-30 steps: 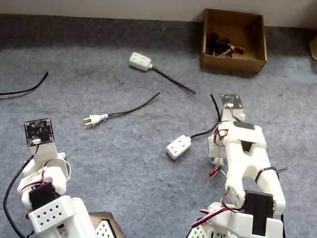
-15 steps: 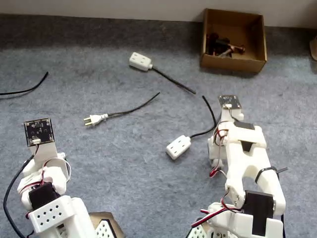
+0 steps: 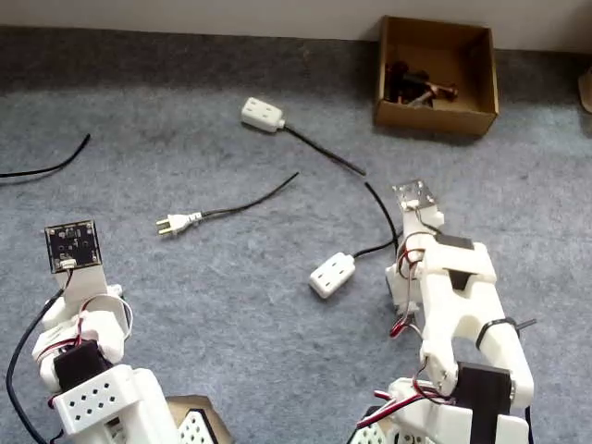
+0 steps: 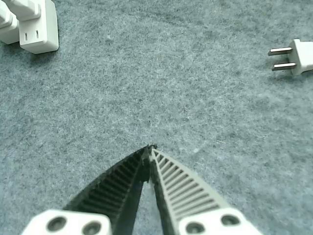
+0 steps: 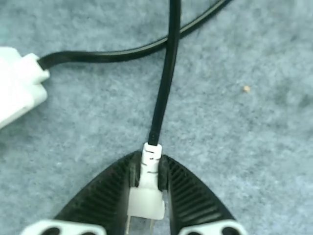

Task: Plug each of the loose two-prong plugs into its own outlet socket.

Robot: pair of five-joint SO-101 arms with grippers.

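While ribbed black fingers of the right gripper clamp a smooth white plug, its round cord runs ahead over felted grey carpet; left gripper closed, empty.

Grey, short-pile carpet-like surface runs across the whole high view, evenly lit with soft shadows. A pale wall strip runs along the far edge. An open cardboard box sits at the far right against the wall, with dark and brownish items inside that are too small to identify. A beige object is cut off at the right edge. A loose black cable lies at the left edge.
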